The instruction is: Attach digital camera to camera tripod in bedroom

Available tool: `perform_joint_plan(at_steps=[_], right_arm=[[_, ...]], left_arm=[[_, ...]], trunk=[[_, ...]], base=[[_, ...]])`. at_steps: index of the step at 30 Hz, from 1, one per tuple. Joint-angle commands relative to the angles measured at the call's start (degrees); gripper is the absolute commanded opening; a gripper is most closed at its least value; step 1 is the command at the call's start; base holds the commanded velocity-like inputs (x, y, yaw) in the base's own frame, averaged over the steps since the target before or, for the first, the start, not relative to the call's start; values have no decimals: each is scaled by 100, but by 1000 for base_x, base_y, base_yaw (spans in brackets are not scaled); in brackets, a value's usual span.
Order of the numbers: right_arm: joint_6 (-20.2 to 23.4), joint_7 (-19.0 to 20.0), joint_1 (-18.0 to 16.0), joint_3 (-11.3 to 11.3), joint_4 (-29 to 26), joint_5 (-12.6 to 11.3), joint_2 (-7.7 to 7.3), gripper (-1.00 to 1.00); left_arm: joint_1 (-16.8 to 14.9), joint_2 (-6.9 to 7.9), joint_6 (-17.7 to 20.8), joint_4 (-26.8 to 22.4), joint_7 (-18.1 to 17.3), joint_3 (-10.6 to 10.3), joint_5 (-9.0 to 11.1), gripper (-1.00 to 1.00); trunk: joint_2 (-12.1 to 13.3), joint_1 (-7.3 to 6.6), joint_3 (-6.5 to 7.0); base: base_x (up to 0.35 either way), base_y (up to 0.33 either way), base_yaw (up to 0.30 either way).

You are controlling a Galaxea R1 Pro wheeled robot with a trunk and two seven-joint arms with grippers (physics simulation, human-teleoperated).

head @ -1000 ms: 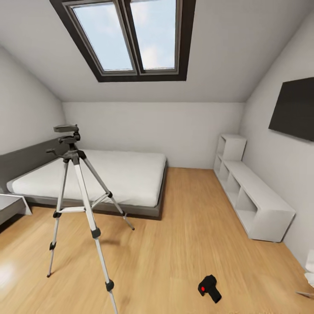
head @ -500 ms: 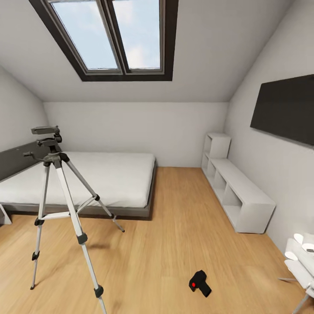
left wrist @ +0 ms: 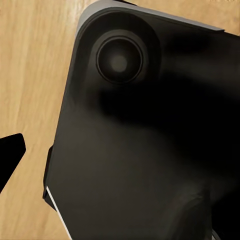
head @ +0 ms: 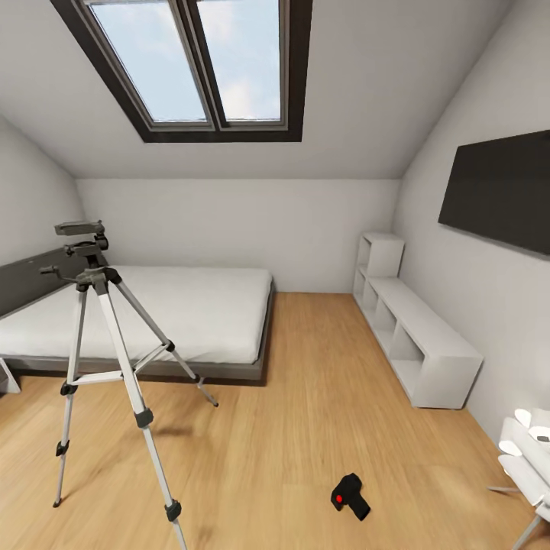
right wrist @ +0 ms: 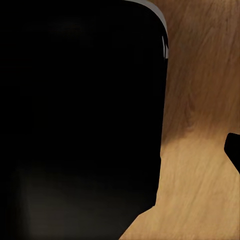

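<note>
You face the bedroom: a low grey bed [head: 153, 313] with a smooth white mattress on light wood planks. The camera tripod [head: 107, 367] stands at your left, thin silver legs splayed, black head on top. The digital camera [head: 350, 496] lies on the floor at lower right, small and black, red button up. Nothing has shifted in half a second. Both wrist views show dark blurred casing, perhaps your base; I cannot tell how your fingers stand.

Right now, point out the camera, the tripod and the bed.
camera [head: 349, 495]: head view, on its black body beside the red button.
tripod [head: 79, 228]: head view, on the mounting plate atop its head.
bed [head: 176, 305]: head view, on the white mattress top.
</note>
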Motion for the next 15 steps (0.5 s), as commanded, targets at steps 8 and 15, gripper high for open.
perform_joint_plan(at_steps=[8,15], right_arm=[[-17,0,-2,3,2,10,-1,100],[-13,5,-2,-2,2,14,23,100]], left_arm=[[1,0,-12,-6,-1,3,40,100],[1,0,-14,-6,-1,3,43,100]], trunk=[[-2,0,-4],[-2,0,-4]], base=[[0,0,0],[0,0,0]])
